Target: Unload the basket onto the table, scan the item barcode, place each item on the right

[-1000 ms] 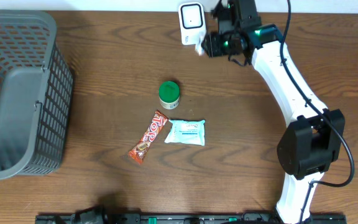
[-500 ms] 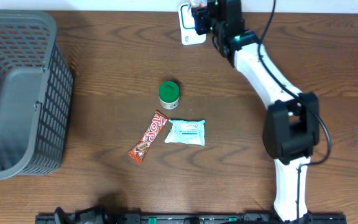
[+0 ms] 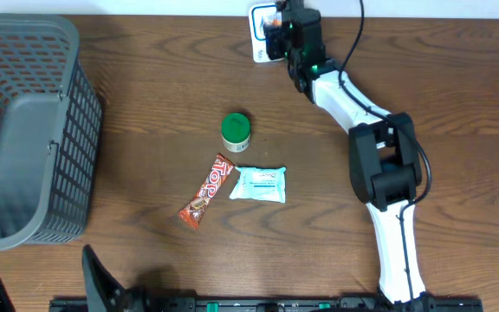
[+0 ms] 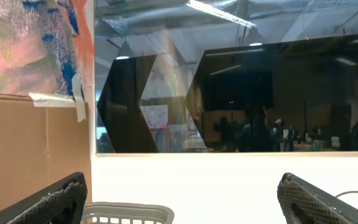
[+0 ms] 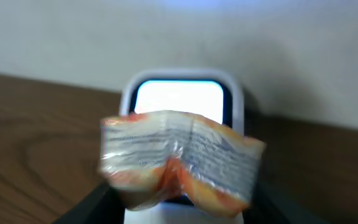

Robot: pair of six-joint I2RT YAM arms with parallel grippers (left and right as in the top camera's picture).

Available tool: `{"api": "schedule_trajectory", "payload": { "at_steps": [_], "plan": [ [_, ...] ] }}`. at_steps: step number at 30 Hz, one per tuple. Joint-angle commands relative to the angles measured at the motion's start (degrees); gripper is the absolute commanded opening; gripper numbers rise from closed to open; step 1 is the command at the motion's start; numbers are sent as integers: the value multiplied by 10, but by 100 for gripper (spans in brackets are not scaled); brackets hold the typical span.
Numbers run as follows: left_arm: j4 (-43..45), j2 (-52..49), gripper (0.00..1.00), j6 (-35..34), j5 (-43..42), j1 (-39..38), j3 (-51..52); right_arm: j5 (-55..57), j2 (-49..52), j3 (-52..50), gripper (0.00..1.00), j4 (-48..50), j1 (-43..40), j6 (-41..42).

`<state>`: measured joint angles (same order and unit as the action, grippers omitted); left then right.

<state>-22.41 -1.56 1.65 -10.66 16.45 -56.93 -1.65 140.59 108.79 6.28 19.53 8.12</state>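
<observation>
Nearing scanner (image 5: 179, 93): right gripper (image 3: 281, 35) with packet (image 5: 179, 158)

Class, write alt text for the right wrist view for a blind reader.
A crinkled orange and silver packet is held before a white scanner with a glowing window. The scanner stands on a wooden table against a pale wall; the picture is blurred.

The wooden table (image 3: 145, 95) bore a grey basket (image 3: 81, 147) at left, a scanner (image 3: 258, 35) at the far edge, and centrally a green-lidded jar (image 3: 236, 131), candy bar (image 3: 207, 191) and wipes packet (image 3: 259, 184).
</observation>
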Motion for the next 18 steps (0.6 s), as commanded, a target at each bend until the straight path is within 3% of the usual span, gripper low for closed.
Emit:
{"api": "schedule_trajectory", "payload": {
  "at_steps": [1, 9, 15, 18],
  "plan": [
    [11, 3, 98, -2, -9, 3, 6, 7, 7, 6, 52, 2, 4, 7],
    [33, 14, 98, -3, -10, 2, 5, 12, -66, 18, 47, -105, -6, 6],
    [35, 14, 98, -3, -22, -7, 5, 61, -173, 18, 24, -281, -44, 15],
    [38, 14, 98, -3, -40, -14, 5, 62, -224, 18, 19, -370, -71, 17]
  ]
}}
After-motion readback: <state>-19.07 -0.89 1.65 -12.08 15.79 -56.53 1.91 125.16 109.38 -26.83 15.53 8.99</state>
